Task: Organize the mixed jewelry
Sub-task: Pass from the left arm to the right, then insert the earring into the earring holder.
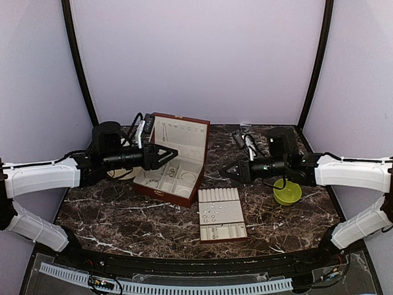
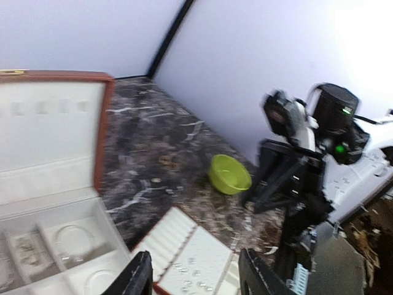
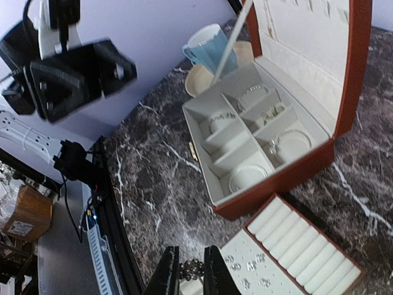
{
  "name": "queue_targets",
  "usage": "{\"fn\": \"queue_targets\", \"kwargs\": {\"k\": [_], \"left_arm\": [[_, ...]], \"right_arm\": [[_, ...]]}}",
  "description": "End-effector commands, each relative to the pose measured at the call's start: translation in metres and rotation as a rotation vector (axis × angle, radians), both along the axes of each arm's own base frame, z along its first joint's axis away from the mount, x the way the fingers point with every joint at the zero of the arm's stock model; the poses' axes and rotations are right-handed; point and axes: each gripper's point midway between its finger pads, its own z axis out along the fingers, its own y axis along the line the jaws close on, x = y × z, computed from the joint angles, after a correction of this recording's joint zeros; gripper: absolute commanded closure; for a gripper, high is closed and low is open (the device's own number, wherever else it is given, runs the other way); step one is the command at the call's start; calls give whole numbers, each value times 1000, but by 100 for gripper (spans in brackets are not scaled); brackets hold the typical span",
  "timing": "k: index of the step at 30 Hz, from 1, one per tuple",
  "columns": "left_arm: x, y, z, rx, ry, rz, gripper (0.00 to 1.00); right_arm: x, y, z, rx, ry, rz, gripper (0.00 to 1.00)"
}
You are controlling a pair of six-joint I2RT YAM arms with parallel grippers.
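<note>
dark marble surface point(image 1: 110, 215). an open reddish-brown box point(image 1: 175, 196) sits toward the rear edge, left of centre. a flat cream tray point(image 1: 228, 216) lies just beside the box's front right corner, nearer the front edge. the left fingers point(image 1: 172, 152) hover over the box, spread apart. the right fingers point(image 1: 232, 171) hang between box and green bowl point(image 1: 287, 195), pinched on a small beaded piece point(image 3: 191, 267). more silvery jewelry point(image 1: 212, 215) dots the tray and the box compartments. a wide stretch of marble shows along the left and front edges.
</note>
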Motion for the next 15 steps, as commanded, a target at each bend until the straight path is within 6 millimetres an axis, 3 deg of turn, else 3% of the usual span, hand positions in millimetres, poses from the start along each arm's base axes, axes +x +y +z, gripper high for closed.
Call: {"fn": "queue_targets", "kwargs": {"k": [1, 6, 15], "left_arm": [[41, 54, -26, 250, 61, 244, 49], [69, 85, -23, 256, 78, 311, 49], [83, 101, -10, 340, -15, 300, 48]], "right_arm": [[-16, -14, -31, -158, 45, -16, 89], [-28, -21, -64, -244, 147, -37, 89], [-41, -11, -102, -387, 230, -33, 89]]}}
